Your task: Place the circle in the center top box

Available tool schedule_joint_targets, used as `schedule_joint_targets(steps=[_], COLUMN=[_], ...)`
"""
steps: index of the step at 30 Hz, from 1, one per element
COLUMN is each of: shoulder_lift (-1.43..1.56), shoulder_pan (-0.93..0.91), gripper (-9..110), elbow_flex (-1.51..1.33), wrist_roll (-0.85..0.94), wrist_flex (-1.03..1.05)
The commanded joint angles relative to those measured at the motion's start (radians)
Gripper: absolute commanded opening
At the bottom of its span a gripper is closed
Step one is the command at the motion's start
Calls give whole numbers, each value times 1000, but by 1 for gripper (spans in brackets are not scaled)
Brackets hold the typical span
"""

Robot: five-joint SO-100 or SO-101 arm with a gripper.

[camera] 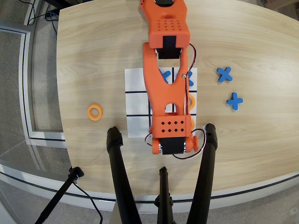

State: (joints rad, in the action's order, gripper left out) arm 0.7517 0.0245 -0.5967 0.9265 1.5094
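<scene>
An orange ring (95, 112) lies flat on the wooden table, left of the white 3x3 board (138, 105). Another orange ring (192, 101) shows partly in the board's right middle cell, beside the arm. Two blue crosses (164, 75) (189, 77) lie in the board's far row. The orange arm (163, 88) reaches over the board's middle column. Its gripper end (174, 146) is at the board's near edge, and the fingers are hidden under the wrist. The middle cell of the near row is covered by the arm. I cannot see whether anything is held.
Two loose blue crosses (224, 73) (234, 101) lie on the table right of the board. Black tripod legs (117, 168) (207, 158) (163, 196) stand at the near table edge. The table's edge curves along the left and bottom.
</scene>
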Motion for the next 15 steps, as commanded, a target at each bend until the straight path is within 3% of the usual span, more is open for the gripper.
schedule_joint_targets(steps=[1, 8, 15], shoulder_lift=[92, 252, 686], shoulder_pan=[-12, -55, -98], gripper=[21, 21, 21], elbow_flex=[37, -89, -635], wrist_roll=[14, 78, 235], wrist_flex=[23, 109, 72])
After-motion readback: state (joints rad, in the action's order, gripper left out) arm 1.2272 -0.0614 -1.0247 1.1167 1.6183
